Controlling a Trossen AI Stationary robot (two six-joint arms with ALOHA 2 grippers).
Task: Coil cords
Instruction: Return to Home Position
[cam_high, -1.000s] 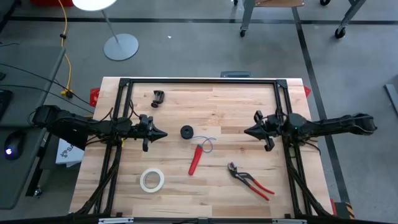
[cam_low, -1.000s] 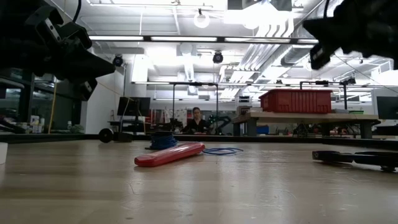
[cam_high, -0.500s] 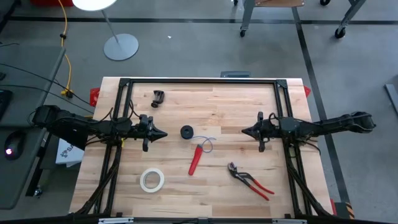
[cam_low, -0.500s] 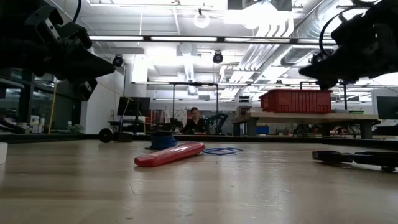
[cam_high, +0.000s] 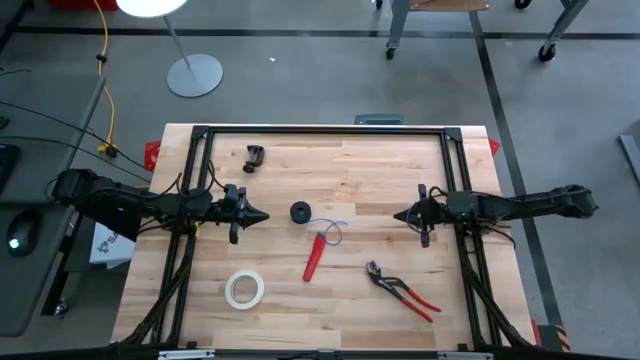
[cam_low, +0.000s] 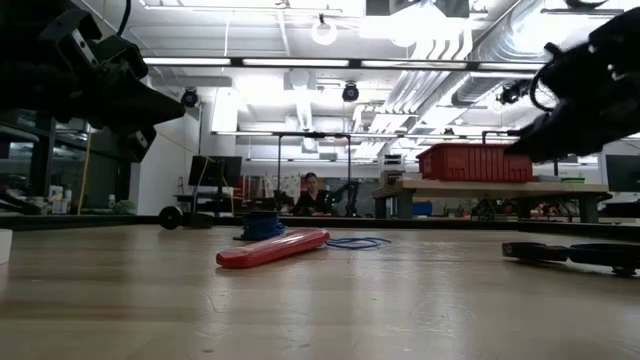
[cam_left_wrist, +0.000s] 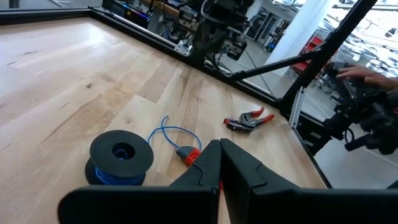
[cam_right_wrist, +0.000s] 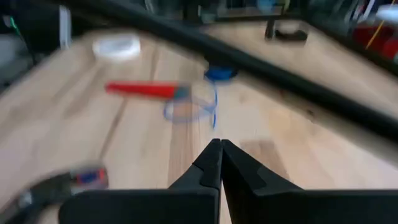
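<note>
1. Reference: all directions are read on the high view. The dial is centred on the black spool (cam_high: 300, 211), with 12 o'clock toward the far edge of the table (cam_high: 380, 165).
2. Black spool: it lies flat on one flange, slightly toward 10 o'clock from the table's centre. The left wrist view shows blue turns wound under its upper flange.
3. Blue wire (cam_high: 336, 229): one loose loop lies on the wood at 4 o'clock of the spool, close by. The loop ends beside the tip of the red-handled tool (cam_high: 314, 258), which lies at 5 o'clock. Contact between them cannot be confirmed.
4. Left gripper (cam_high: 263, 215): at 9 o'clock of the spool, near but apart, raised above the table. Its fingers are pressed together and hold nothing.
5. Right gripper (cam_high: 399, 215): at 3 o'clock, well apart from spool and loop, also raised. Its fingers are pressed together and empty.
6. Expected handling, wire: very light, thin and floppy. It is likely to slip between the pads and spring back into loops, and a hard pull could kink it.
7. Expected handling, spool: light and rigid, likely to slide or turn on the smooth wood.
8. Recommended hold: pinch the wire on the loop's outer arc, clear of the tool tip. Grip the spool across its flange rim.
</note>
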